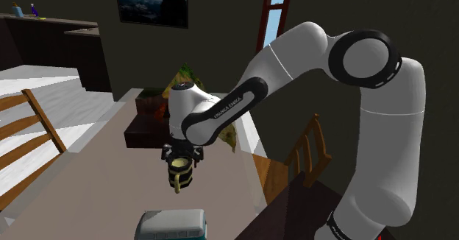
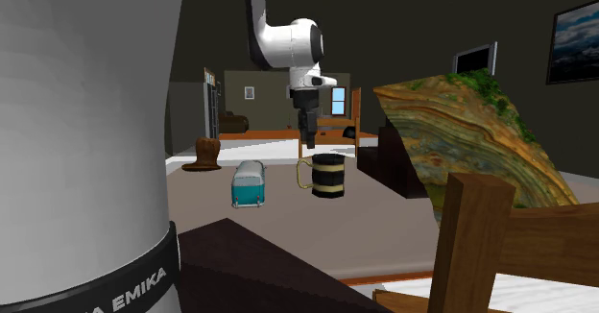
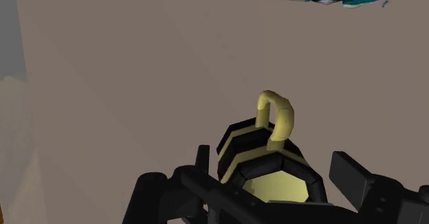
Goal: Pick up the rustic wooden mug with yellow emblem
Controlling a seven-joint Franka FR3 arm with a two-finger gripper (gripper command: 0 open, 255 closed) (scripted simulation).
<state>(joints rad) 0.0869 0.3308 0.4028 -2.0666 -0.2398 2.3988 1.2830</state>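
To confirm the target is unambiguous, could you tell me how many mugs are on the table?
1: the dark, yellow-banded mug just below the end effector; others may be hidden.

The dark mug [image 2: 327,176] with 2 pale yellow bands and a curved yellow handle is standing upright on the counter [image 2: 365,229], its open mouth showing a yellowish inside.

- Arm [image 1: 382,150]: glossy white shells on thick, rounded tubular links.
- Joints [image 1: 365,57]: dark rings and a black round cap between the white segments.
- Lettering [image 1: 226,107]: small white "FRANKA EMIKA" on a black band.
- Base band [image 2: 125,277]: black, with "EMIKA" in white.
- Claw [image 2: 308,144]: all black and blocky, with two fingers.
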